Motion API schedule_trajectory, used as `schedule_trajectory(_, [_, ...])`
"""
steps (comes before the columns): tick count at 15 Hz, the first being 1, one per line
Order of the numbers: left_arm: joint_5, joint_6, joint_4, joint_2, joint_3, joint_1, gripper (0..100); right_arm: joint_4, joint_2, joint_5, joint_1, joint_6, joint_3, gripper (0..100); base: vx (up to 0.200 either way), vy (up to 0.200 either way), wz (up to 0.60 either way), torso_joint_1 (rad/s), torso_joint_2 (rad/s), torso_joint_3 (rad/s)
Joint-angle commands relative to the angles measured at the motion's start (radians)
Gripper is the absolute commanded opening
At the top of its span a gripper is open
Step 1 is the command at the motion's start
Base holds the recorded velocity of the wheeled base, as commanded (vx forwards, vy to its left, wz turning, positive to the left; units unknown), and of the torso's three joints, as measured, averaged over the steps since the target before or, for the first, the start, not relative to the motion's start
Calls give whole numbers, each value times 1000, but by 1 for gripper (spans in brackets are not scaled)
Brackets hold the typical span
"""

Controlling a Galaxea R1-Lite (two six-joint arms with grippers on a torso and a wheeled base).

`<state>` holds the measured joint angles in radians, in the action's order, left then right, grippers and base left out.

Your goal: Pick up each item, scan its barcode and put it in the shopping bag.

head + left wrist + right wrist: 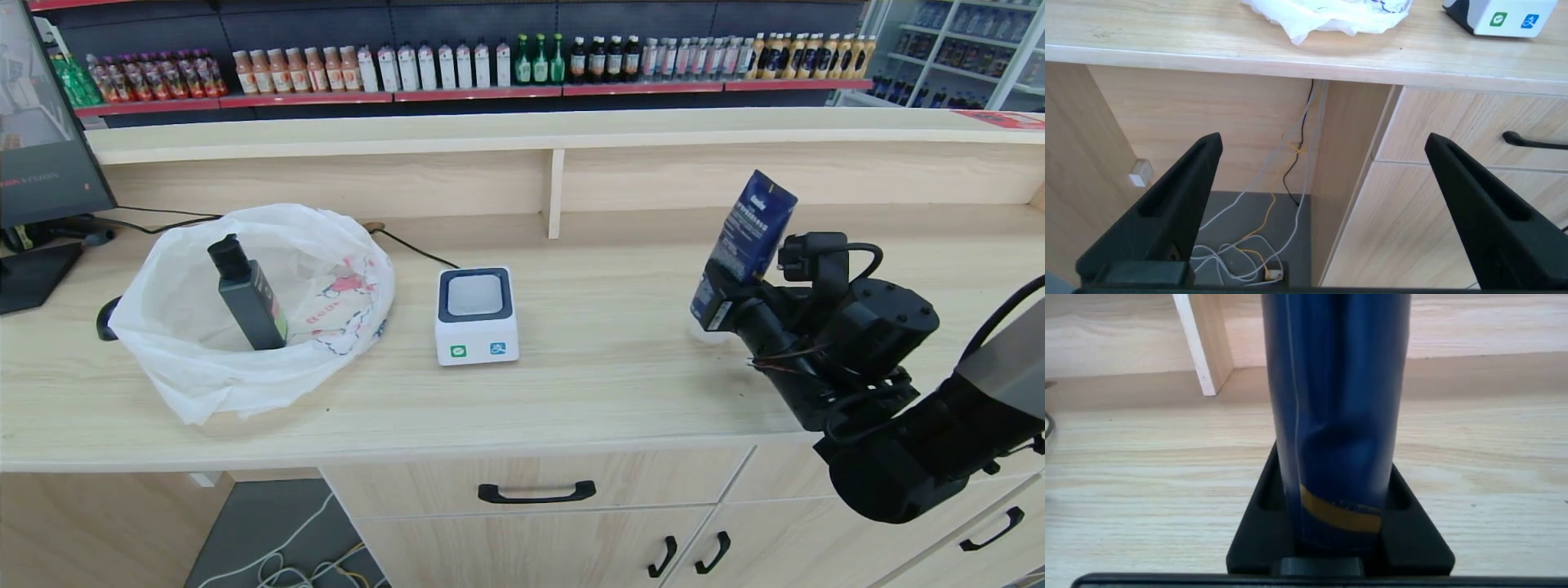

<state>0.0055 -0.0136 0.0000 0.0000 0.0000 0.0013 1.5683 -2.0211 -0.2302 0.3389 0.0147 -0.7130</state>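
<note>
A dark blue pouch [747,241] stands tilted above the right side of the counter, and my right gripper [722,306] is shut on its lower part. In the right wrist view the blue pouch [1335,416] rises between the gripper's fingers [1259,498]. A white shopping bag [253,306] lies open on the left of the counter with a dark bottle [245,294] standing in it. The white barcode scanner [476,314] sits at mid-counter, between bag and pouch. My left gripper [1323,204] is open below the counter's edge, in front of the cabinet, with the bag's edge [1327,16] and the scanner [1503,16] above it.
A monitor [41,139] stands at the counter's far left with cables behind the bag. A raised wooden ledge [555,139] with an upright divider [555,192] runs along the back. Drawers with black handles [536,492] are below. Cables [1266,245] lie on the floor under the counter.
</note>
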Motion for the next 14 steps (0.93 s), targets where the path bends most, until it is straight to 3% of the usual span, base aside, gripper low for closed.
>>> schedule_trajectory(1, [1, -2, 0, 0, 0, 0, 100, 3, 47, 3, 2, -18, 27, 0, 0, 0, 0, 0, 0, 0])
schedule_trajectory(6, [1, 0, 0, 0, 0, 0, 100, 3, 177, 6, 52, -22, 95, 0, 0, 0, 0, 0, 0, 0])
schedule_trajectory(14, [1, 1, 0, 0, 0, 0, 100, 3, 401, 17, 83, -2, 319, 0, 0, 0, 0, 0, 0, 0])
